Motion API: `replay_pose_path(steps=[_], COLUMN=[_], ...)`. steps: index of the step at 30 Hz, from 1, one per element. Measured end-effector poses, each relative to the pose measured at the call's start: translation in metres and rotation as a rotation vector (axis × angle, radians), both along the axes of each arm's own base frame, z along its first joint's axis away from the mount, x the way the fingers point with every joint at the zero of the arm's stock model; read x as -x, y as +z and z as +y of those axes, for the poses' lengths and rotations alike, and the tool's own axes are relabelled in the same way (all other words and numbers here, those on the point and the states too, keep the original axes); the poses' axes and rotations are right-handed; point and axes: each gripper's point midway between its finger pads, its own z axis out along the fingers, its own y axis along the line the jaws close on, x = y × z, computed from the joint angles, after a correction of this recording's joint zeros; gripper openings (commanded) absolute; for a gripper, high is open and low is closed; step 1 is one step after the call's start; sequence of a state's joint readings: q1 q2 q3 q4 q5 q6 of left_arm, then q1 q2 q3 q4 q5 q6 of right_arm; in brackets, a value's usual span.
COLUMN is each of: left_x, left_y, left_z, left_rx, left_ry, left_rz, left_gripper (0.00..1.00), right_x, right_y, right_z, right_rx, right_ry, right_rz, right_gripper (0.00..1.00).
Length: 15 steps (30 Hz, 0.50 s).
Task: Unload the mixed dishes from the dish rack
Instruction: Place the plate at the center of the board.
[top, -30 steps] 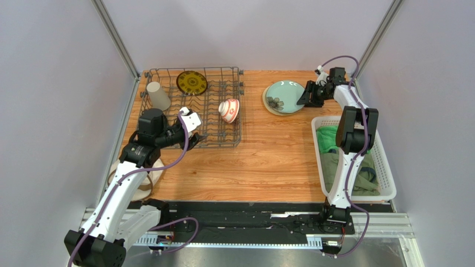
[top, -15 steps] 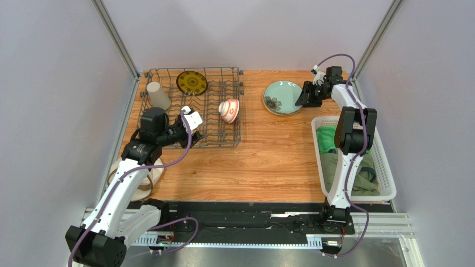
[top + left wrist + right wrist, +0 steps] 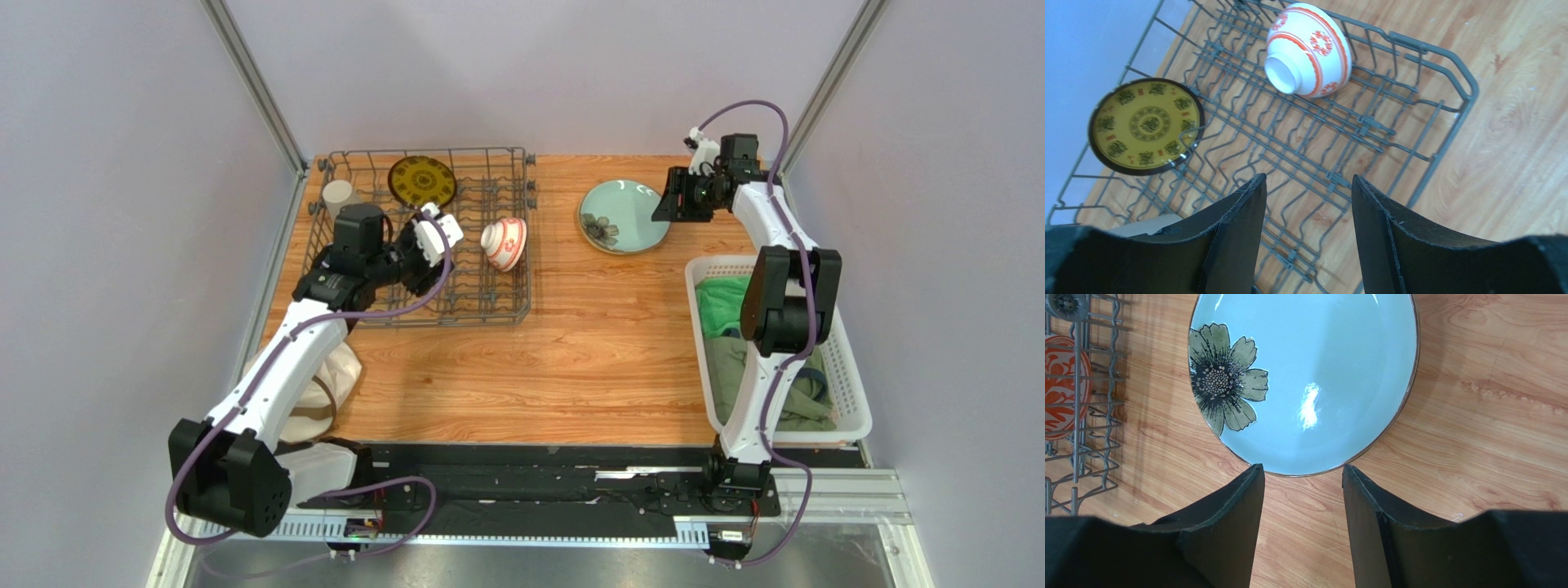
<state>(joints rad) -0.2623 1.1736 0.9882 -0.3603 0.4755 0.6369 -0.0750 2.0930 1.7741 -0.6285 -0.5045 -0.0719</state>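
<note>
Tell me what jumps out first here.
The flowered plate lies flat on the table right of the rack, with the open right gripper near its edge. In the rack, a red-and-white bowl lies on its side near the right end and a yellow plate stands at the far side. The open left gripper hovers over the wires, empty.

Bright, even light, soft shadows, one glare spot on the pale green flowered plate.
</note>
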Motion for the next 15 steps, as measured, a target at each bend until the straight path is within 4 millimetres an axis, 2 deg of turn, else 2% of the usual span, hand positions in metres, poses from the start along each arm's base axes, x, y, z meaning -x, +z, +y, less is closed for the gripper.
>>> replay_pose_path(steps=[4,8,12,14,15], left_x=[-0.024,-0.060,-0.103,-0.125,-0.139], left_y=[0.009,0.020,0.033,0.037,0.039], left_z=[0.001,0.002,0.005,0.008,0.009], left_rx=[-0.039,-0.117,-0.239,-0.309,-0.351], left_ry=[0.013,0.011,-0.025,-0.048,-0.061], left_rz=[-0.044,-0.118,-0.222,-0.272,-0.291], left_gripper=[0.62,0.63,0.63,0.63,0.63], right_x=[0.006,0.019,0.039,0.052,0.058], right_y=[0.005,0.001,0.008,0.019,0.026], right_z=[-0.001,-0.002,-0.002,-0.001,-0.001], right_rx=[0.017,0.033,0.052,0.067,0.074], right_ry=[0.008,0.015,0.027,0.042,0.045], right_rz=[-0.015,-0.003,-0.017,-0.044,-0.060], right_gripper=[0.54,0.55,0.56,0.79,0.99])
